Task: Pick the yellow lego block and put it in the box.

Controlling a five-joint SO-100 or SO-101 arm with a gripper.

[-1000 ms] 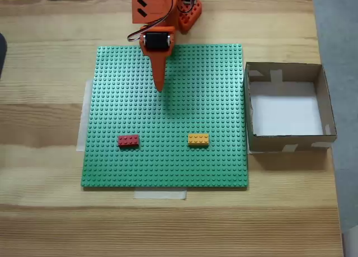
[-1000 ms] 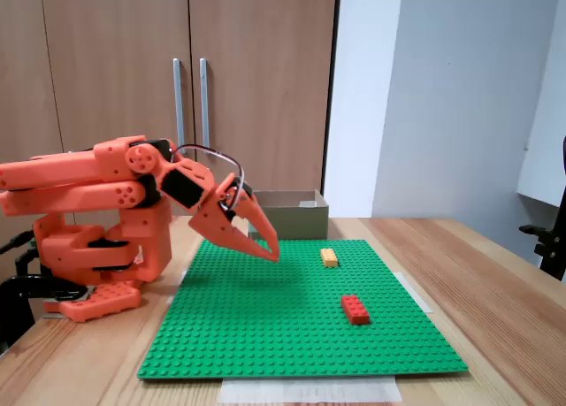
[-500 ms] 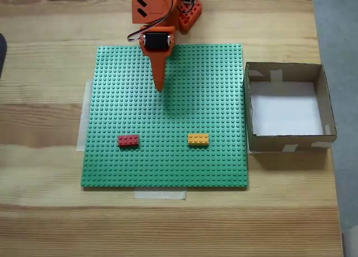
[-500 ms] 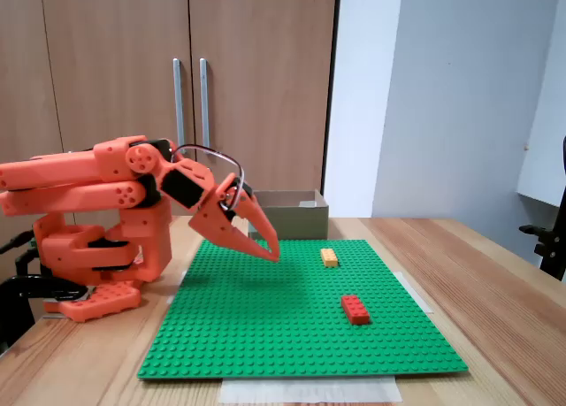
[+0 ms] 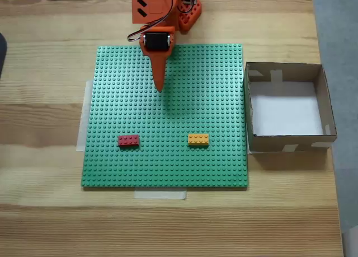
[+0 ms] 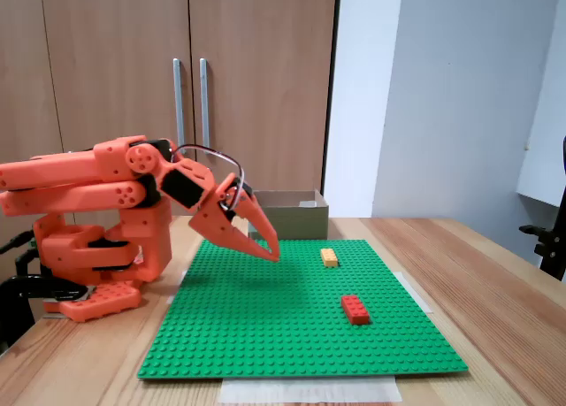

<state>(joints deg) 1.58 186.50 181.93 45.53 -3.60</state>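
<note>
The yellow lego block (image 5: 198, 139) (image 6: 329, 257) sits on the green studded baseplate (image 5: 184, 100), toward its lower right in a fixed view from above. The box (image 5: 288, 107), open-topped cardboard with a white bottom, stands just off the plate's right edge; in a fixed view from the side the box (image 6: 287, 214) is behind the plate. My orange gripper (image 5: 159, 88) (image 6: 271, 254) is shut with nothing in it, its tips low over the plate's upper middle, well short of the yellow block.
A red brick (image 5: 128, 140) (image 6: 355, 309) of equal size lies on the plate, left of the yellow one in the top-down view. The arm's base (image 6: 88, 247) sits at the table's far edge. Wooden cabinet doors (image 6: 177, 88) stand behind.
</note>
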